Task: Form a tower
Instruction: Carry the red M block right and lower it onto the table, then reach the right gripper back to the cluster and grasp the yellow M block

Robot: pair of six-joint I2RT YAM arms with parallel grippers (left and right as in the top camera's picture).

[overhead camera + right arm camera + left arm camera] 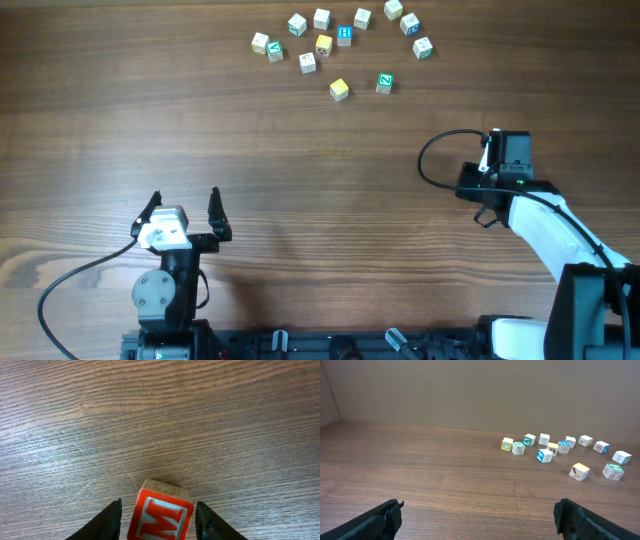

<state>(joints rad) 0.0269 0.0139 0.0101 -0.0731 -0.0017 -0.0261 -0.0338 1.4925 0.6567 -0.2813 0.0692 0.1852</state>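
No tower shows in any view. A pale wooden cube (161, 515) with a red face and a red letter M stands on the table (150, 420). My right gripper (158, 504) is open around this cube, with a narrow strip of wood showing at each side. In the overhead view the right gripper (488, 152) is at mid-right and covers the cube. The left gripper (185, 198) is wide open near the front left, with nothing between its fingers (390, 512).
Several loose letter cubes (322, 44) lie scattered at the far middle of the table, among them a yellow-topped one (339, 89) and a teal one (385, 83). The left wrist view shows the same cluster (545, 454) ahead to the right. A black cable (432, 160) loops left of the right arm.
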